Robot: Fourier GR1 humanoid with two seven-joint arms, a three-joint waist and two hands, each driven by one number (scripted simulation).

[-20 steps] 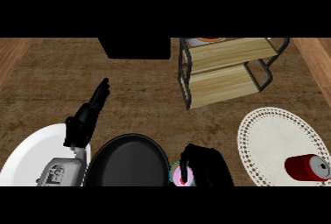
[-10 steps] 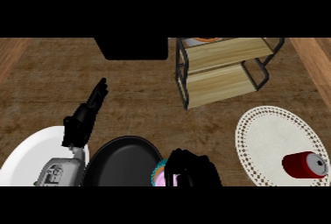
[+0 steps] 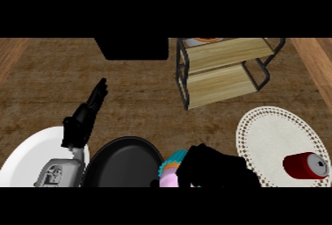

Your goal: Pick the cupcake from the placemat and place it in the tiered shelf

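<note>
Counter (image 3: 142,105): cupcake (image 3: 172,169) seemingly further left.

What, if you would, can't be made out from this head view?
- Cupcake: mostly hidden by the right hand; whether the fingers close round it is unclear.
- Tiered shelf: its top level and the orange item there are cut off by the view's upper edge.

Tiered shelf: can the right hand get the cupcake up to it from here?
Probably yes. The right hand, curled on the cupcake, has only bare counter between it and the tiered shelf; the red can sits off to the right.
</note>
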